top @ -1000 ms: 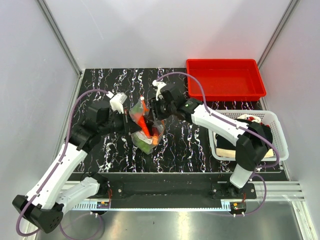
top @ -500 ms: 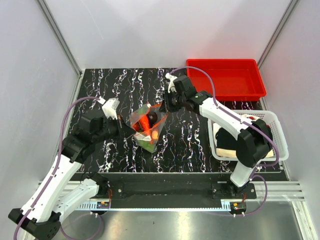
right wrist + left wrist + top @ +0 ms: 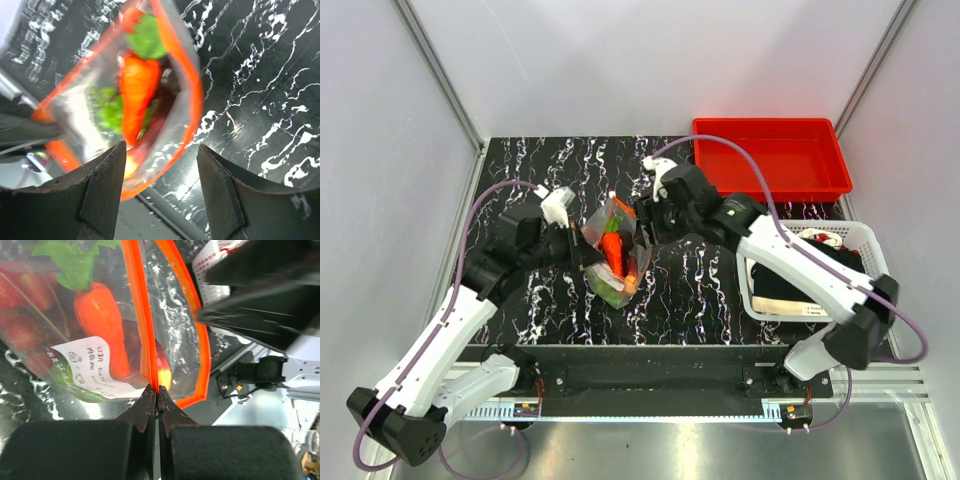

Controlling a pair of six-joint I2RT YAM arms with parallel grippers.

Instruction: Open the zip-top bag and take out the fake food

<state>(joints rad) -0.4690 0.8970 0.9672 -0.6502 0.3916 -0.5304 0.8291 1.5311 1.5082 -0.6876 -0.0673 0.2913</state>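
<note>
You had the bag (image 3: 618, 268) left of the table's (image 3: 700, 290) middle, about midway between the far and near edges. Its long axis ran far to near, mouth toward the far edge and raised, bottom toward the near edge. The mouth was parted: the two runs of the zip strip (image 3: 137, 315) split apart and met again at one corner. Your left gripper (image 3: 156, 390) had its jaws pressed together on that corner, coming in from the left edge's side. Your right gripper (image 3: 160, 147) hung over the mouth from the right with jaws spread. Whether a fingertip touched the rim I could not tell, since the wrist view was blurred. The carrot (image 3: 100, 320) lay along the bag's axis, green top toward the mouth. Bare marble showed from the bag to the left edge, and between the bag and the basket (image 3: 865, 232) on the right edge. The tray (image 3: 770, 124) filled the far right corner, well apart from the bag.
</note>
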